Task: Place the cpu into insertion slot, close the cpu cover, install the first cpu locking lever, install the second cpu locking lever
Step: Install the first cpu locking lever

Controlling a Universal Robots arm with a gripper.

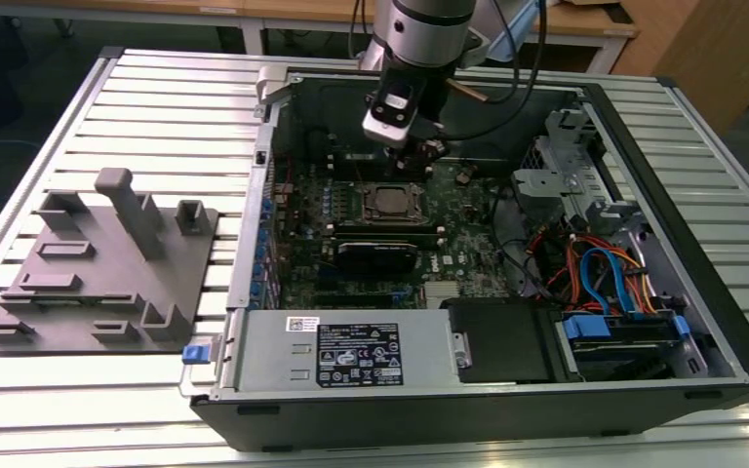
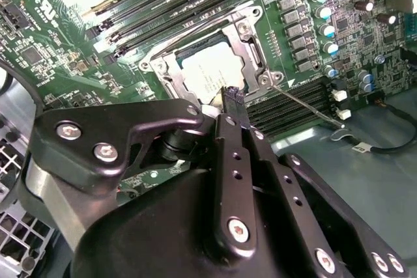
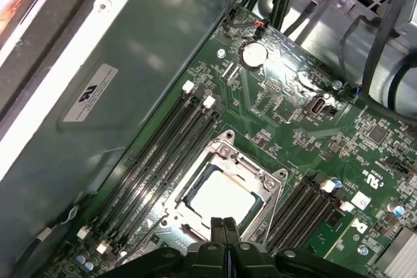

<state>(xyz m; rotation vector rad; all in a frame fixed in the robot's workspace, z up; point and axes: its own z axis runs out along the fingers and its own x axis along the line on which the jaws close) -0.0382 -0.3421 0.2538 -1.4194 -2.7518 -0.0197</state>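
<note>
I read black claw (image 3: 223,223) pinched together, empty | above pale silver square cpu (image 3: 218,196) | silver frame cpu cover (image 3: 254,166) flat around it

My gripper (image 1: 423,151) hangs inside the open computer case (image 1: 687,292), its tip just above the green motherboard (image 1: 459,244) and just beyond the cpu (image 1: 386,202), which lies flat on the board with the silver cpu cover (image 1: 410,203) framing it. Nearer the camera I see 1 long black card (image 1: 374,255), then the grey power-supply box (image 1: 284,356) along the near wall, with orange and blue cables (image 1: 596,268) bunched at the exterior view's right. On the exterior view's left, 1 grey fixture plate (image 1: 89,283) with upright blocks sits on the slatted table (image 1: 153,97), well apart from me.
</note>
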